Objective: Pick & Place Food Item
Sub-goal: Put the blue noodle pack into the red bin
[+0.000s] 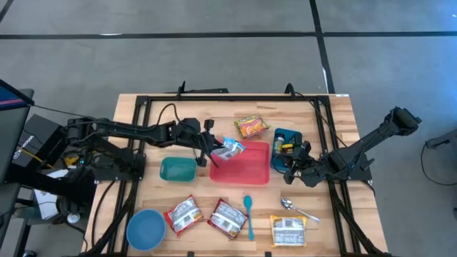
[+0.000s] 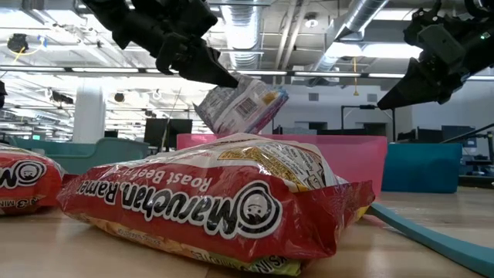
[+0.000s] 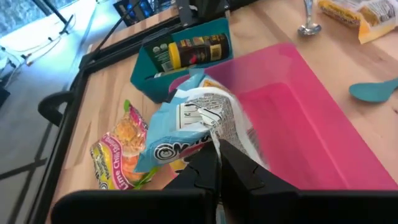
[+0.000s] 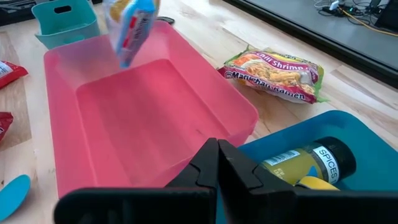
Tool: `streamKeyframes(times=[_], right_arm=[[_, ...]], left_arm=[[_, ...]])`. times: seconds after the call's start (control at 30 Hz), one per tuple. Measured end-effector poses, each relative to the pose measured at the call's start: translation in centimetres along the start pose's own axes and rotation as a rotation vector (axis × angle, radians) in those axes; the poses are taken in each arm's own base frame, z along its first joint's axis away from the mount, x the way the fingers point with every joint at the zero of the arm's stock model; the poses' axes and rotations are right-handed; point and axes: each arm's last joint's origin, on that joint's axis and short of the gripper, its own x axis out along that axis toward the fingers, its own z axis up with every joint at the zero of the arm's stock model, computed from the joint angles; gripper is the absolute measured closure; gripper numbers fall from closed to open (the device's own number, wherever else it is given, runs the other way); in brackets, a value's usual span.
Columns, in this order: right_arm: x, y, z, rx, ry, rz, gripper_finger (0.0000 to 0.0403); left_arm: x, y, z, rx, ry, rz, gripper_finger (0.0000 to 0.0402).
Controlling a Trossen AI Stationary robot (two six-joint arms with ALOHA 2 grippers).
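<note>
Blue ramen packet (image 1: 232, 148) in left gripper (image 1: 213, 154) above pink bin (image 1: 246, 171)

Low view: red ramen packet (image 2: 208, 202) hides most of pink bin (image 2: 363, 158) (only rim visible); second red packet (image 2: 23, 181) edge-cropped.

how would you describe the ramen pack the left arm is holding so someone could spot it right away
Find the pink bin in the middle of the table. Over its corner on the left arm's side hangs a blue-and-white ramen pack, pinched in the shut fingers of the left gripper. It is the only pack off the wood; the others lie flat and are red, yellow or orange-green.
</note>
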Motion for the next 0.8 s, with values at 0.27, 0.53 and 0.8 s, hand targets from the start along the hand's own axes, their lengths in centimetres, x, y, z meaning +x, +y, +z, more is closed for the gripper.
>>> streamKeyframes(times=[0.27, 0.53, 0.8], right_arm=[[0.4, -0.3, 0.2, 0.014, -0.001, -0.025, 0.0403], [0.4, -0.3, 0.2, 0.013, 0.004, -0.026, 0.0403], [0.4, -0.3, 0.1, 0.010, 0.007, -0.027, 0.0403]], left_arm=[[1.2, -0.1, -0.9, 0.069, 0.067, 0.021, 0.0401], [3.0, -0.2, -2.2, 0.122, 0.112, 0.044, 0.0401], [3.3, -0.1, -2.0, 0.146, 0.081, 0.076, 0.0401]])
